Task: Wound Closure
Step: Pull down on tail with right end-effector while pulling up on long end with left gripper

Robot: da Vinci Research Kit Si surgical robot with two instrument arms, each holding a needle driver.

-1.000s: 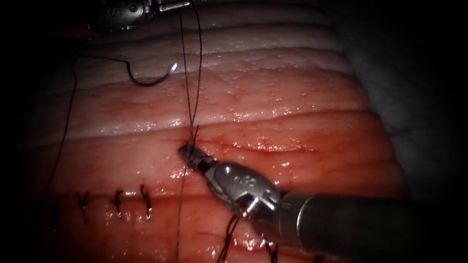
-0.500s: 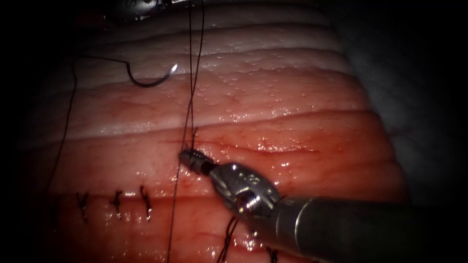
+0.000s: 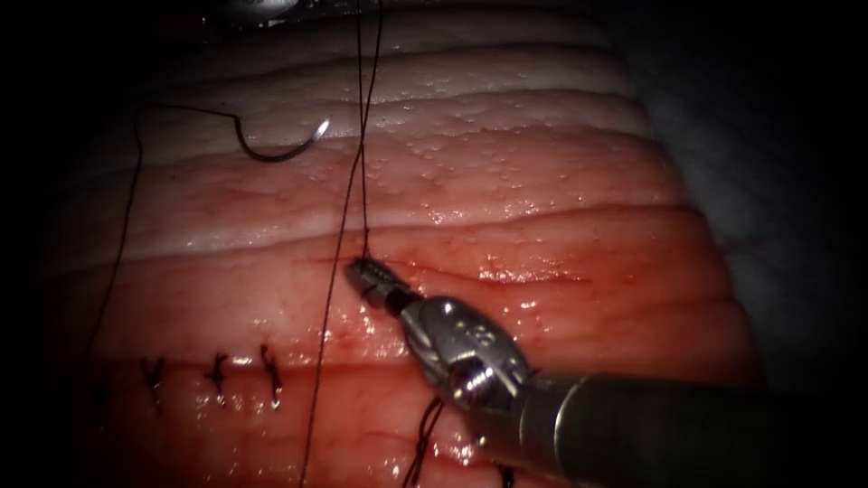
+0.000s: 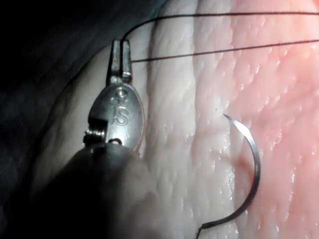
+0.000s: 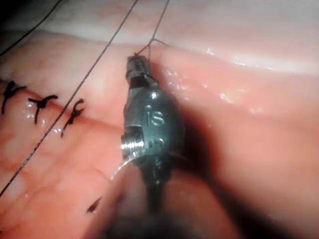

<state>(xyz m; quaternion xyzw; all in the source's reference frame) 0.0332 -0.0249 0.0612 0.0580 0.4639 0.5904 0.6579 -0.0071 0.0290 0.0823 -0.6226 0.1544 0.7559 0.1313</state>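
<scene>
Endoscope view first: the right arm's steel needle driver (image 3: 362, 269) reaches in from the right across the wet, pink-and-pale ridged pork-belly tissue (image 3: 542, 172), its tip resting at the left end of the thin reddish cut (image 3: 470, 271). Its jaws look pressed together on the dark braided thread (image 3: 362, 181) right where the strands meet the cut. In the right wrist view that tool (image 5: 137, 64) has a short tail of thread (image 5: 149, 45) bending out of its closed tip, so I judge it is holding the strand low to steady the knot site.

Two strands climb from there to the far edge of the tissue, where the left arm's steel needle driver (image 4: 120, 50) stands with its jaws narrow and closed on the thread (image 4: 209, 50); both strands run taut from its tip. I take it that the pair are held apart to keep the line tensioned.

The curved steel needle (image 3: 280, 149) is held by neither tool. It lies loose on the pale tissue well to the left of the strands and beyond the cut, not in the tissue, point up; the left wrist view shows it (image 4: 251, 164) flat on the surface, trailing thread. Three dark finished stitches (image 3: 215, 370) sit nearer the camera, to the left.
</scene>
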